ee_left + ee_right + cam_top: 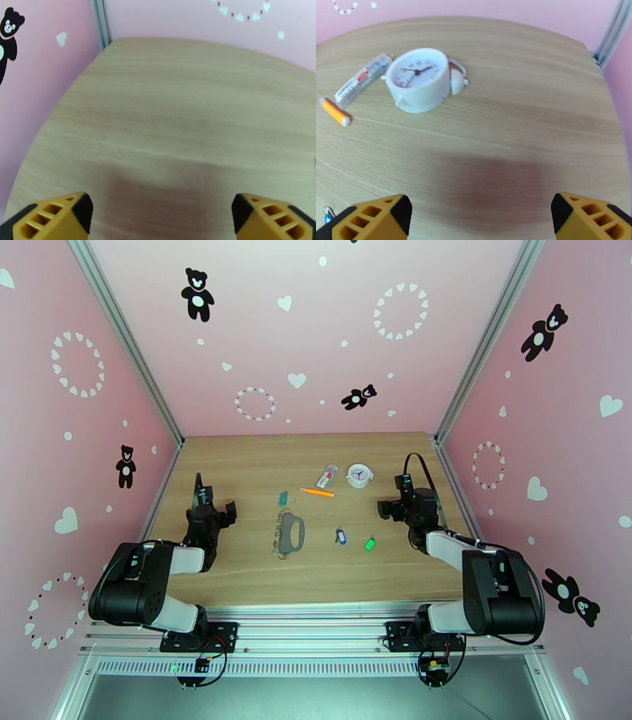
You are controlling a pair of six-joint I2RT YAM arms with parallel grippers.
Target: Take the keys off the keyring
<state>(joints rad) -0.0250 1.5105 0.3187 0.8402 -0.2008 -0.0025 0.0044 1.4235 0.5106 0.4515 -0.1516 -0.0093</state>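
The keyring (289, 534), a dull grey oval loop, lies on the wooden table a little left of centre. To its right, apart from it, lie the blue-headed key (340, 536) and the green-headed key (368, 543), side by side. The blue key's head (328, 213) peeks in at the bottom left of the right wrist view. My left gripper (213, 497) hovers left of the keyring, open and empty; its yellow fingertips (81, 209) stand wide over bare wood. Right of the keys, my right gripper (395, 494) is open and empty, fingertips (403, 211) wide apart.
A white alarm clock (419, 79), a clear tube (361, 81) and an orange pen (333, 111) lie behind the keys. A small teal trinket (283, 497) sits just behind the keyring. Pink walls close in the table on three sides.
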